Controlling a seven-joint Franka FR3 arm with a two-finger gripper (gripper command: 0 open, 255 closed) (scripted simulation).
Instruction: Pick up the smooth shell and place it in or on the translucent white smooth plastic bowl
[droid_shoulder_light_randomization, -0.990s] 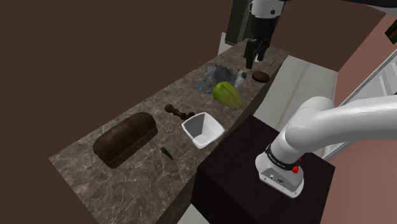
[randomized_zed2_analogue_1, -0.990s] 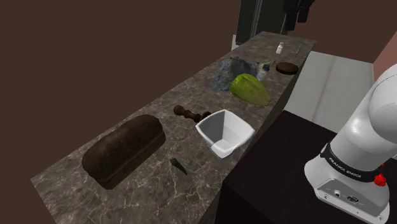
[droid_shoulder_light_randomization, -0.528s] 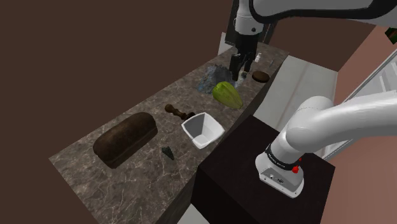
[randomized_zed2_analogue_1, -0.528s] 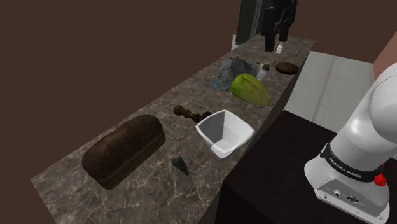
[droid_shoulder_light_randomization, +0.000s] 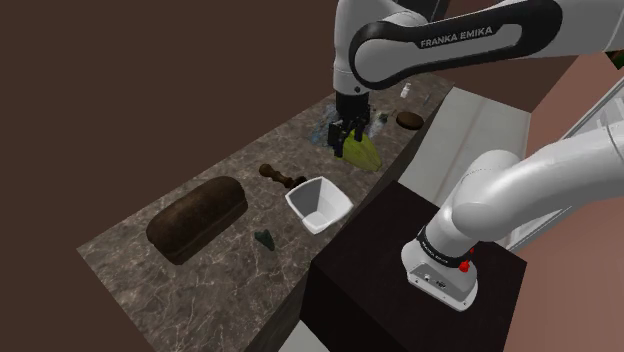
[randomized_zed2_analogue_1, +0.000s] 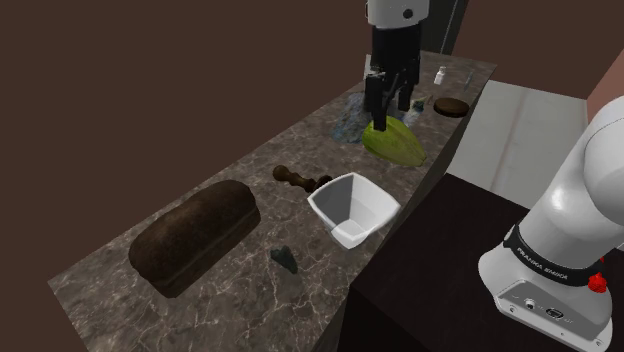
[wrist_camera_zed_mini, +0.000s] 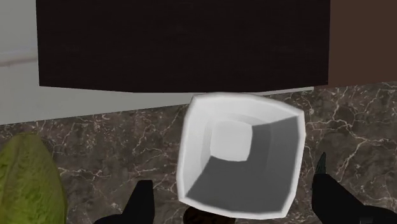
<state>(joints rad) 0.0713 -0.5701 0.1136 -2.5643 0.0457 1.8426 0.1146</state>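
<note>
My black two-finger pincer (droid_shoulder_light_randomization: 350, 135) hangs with its fingers (wrist_camera_zed_mini: 142, 198) well apart and nothing clasped between them. It is empty. Just below it lies a wrinkled yellow-green oval fruit (droid_shoulder_light_randomization: 364, 153), which is no part of the task. Next along the dark marbled stone counter (droid_shoulder_light_randomization: 190, 285) come a dark brown turned wooden piece (droid_shoulder_light_randomization: 281, 177) and then the white square-rimmed bowl with sloping walls (droid_shoulder_light_randomization: 305, 214). The bowl stands upright and empty near the counter's edge by the stand. Beyond the bowl, near it but apart, lies a small dark grey-green pointed object (droid_shoulder_light_randomization: 265, 238), which I judge to be the smooth shell. It rests on the counter between the bowl and a dark brown loaf (droid_shoulder_light_randomization: 196, 220), toward the counter's edge. Step in hand, by my judgement: approach, with the pick not yet made. The next move calls for carrying the pincer past the bowl to a point above the shell. It then lowers with one finger on either side and closes gently, since so small and smooth a piece may slip.
</note>
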